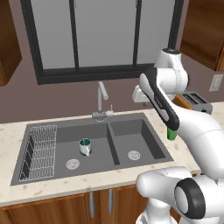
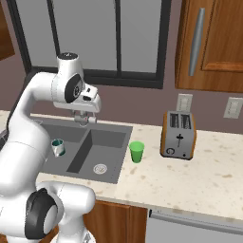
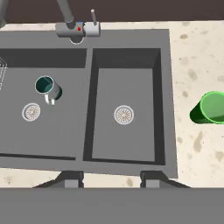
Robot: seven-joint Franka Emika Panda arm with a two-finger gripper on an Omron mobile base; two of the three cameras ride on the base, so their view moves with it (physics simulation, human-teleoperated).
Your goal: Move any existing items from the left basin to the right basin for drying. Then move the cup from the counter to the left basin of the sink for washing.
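Gripper [image 3: 111, 180] hangs high above the right basin [image 3: 103, 140], jaws spread apart, holding and touching nothing; mug [image 3: 47, 88] stands in left basin [image 3: 52, 140].

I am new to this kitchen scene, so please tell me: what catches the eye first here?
The bright green handleless cup stands out on the pale speckled counter, right of the dark grey two-basin sink. A small white-grey mug with a teal inside stands upright in the wider left basin, near its drain.
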